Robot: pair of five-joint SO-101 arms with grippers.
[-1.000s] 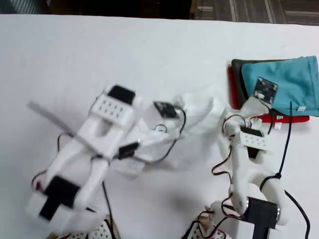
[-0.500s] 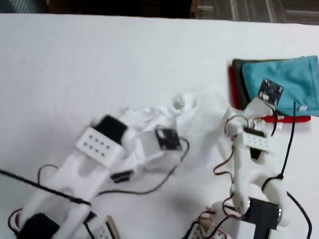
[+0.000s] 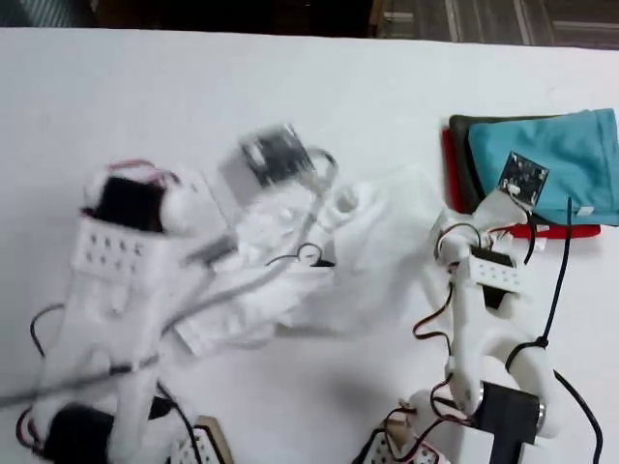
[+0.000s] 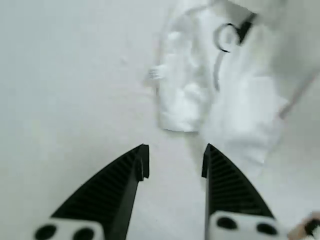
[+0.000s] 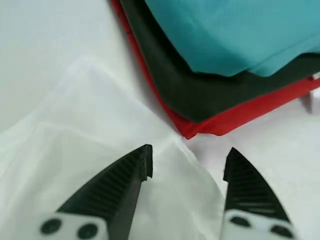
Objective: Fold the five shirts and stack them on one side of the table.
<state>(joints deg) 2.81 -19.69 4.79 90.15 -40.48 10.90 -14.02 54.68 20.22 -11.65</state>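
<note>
A crumpled white shirt (image 3: 363, 266) lies in the middle of the table. In the left wrist view its bunched edge (image 4: 200, 95) lies just beyond my left gripper (image 4: 174, 156), which is open and empty over bare table. My right gripper (image 5: 187, 159) is open above a flat corner of the white shirt (image 5: 100, 140), beside the stack's near corner. The stack (image 3: 542, 164) at the right holds a teal shirt (image 5: 235, 30) over a dark shirt (image 5: 175, 80) over a red shirt (image 5: 225, 122).
The left arm (image 3: 116, 271) covers the table's left front, its cables trailing over the white shirt. The right arm (image 3: 488, 290) stands at the right front, next to the stack. The white table (image 3: 193, 77) stretches bare behind them.
The left arm has swung back and then out to the left, now standing farther left. The white shirt has been pulled out toward the front left. The right arm has hardly moved.
</note>
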